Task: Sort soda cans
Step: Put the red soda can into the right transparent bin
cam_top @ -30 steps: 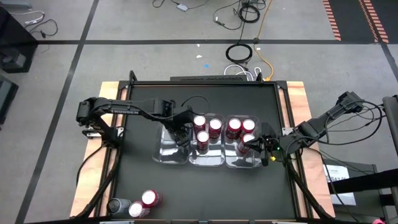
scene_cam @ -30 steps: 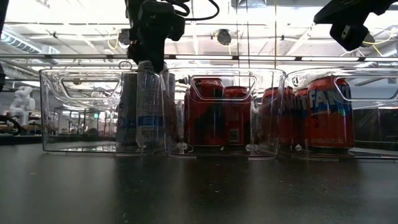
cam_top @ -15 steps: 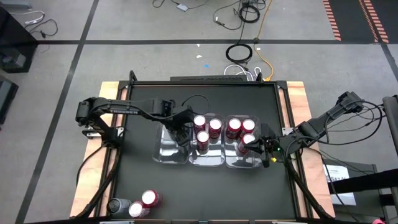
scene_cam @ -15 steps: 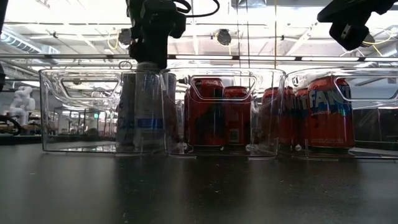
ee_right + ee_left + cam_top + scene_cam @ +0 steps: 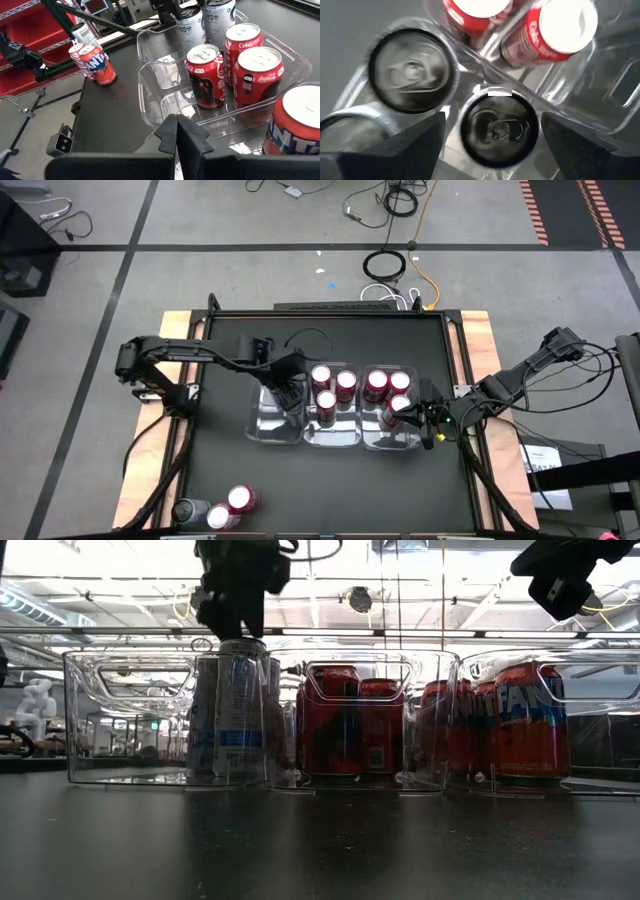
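Note:
Three clear trays stand side by side mid-table. The left tray (image 5: 270,420) holds upright silver cans (image 5: 240,710). The middle tray (image 5: 335,435) holds red cola cans (image 5: 330,388). The right tray (image 5: 390,442) holds red Fanta cans (image 5: 525,720). My left gripper (image 5: 291,388) hovers open over the left tray; its fingers stand apart on either side of one silver can's dark top (image 5: 500,127) without touching it. A second silver can (image 5: 412,70) stands beside it. My right gripper (image 5: 428,423) is shut and raised beside the right tray.
Three loose cans sit at the table's near left corner: one dark (image 5: 190,510) and two red-sided (image 5: 232,508), also visible in the right wrist view as the Fanta can (image 5: 97,65). Bare black tabletop (image 5: 340,490) lies between them and the trays.
My left gripper has risen from around the top of the silver can in the left tray to just above it. The can stays standing upright on the tray floor. My right gripper has kept still.

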{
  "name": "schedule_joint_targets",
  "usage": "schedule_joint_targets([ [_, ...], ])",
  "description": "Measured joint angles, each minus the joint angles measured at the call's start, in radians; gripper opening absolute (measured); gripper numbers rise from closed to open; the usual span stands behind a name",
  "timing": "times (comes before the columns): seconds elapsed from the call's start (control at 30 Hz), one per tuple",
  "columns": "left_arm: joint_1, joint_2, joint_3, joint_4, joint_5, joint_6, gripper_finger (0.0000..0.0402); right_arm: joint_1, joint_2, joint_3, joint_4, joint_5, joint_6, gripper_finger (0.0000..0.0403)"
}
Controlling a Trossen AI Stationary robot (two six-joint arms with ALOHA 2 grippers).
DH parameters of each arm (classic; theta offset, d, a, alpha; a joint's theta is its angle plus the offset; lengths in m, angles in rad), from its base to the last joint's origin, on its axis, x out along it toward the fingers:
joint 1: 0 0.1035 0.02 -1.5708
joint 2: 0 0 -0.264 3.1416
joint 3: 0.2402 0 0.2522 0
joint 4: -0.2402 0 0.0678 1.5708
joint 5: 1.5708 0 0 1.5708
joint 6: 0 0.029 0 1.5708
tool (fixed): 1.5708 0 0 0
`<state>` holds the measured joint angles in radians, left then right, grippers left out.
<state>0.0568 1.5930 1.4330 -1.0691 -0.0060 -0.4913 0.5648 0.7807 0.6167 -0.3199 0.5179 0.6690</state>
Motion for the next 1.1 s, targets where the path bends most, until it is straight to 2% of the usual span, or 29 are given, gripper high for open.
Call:
schedule_joint_targets([
  [0.17,-0.015,-0.091,0.000,-0.012,-0.078,-0.080,0.0338,0.000,0.000,0.000,0.000,0.000,-0.014,0.0001],
  [0.3,-0.034,-0.168,0.000,-0.052,-0.083,-0.121,0.0338,0.000,0.000,0.000,0.000,0.000,-0.019,0.0001],
  [0.4,-0.079,-0.220,0.000,-0.091,-0.106,-0.222,0.0338,0.000,-0.001,0.000,0.000,0.000,-0.020,0.0001],
  [0.57,-0.225,-0.285,-0.001,-0.201,-0.230,-0.463,0.0338,0.000,-0.001,0.000,0.000,0.000,-0.020,0.0001],
  [0.7,-0.397,-0.295,-0.001,-0.321,-0.343,-0.728,0.0338,0.000,-0.001,0.000,0.000,0.000,-0.020,0.0001],
  [0.8,-0.533,-0.286,-0.002,-0.350,-0.410,-0.906,0.0338,0.000,-0.001,0.000,-0.005,0.000,-0.028,0.0001],
  [0.93,-0.668,-0.257,-0.002,-0.352,-0.427,-1.086,0.0338,0.000,-0.001,0.000,-0.017,0.000,-0.028,0.0001],
  [1.1,-0.763,-0.215,-0.002,-0.345,-0.390,-1.246,0.0338,0.000,-0.001,0.000,-0.016,0.000,-0.027,0.0001],
])
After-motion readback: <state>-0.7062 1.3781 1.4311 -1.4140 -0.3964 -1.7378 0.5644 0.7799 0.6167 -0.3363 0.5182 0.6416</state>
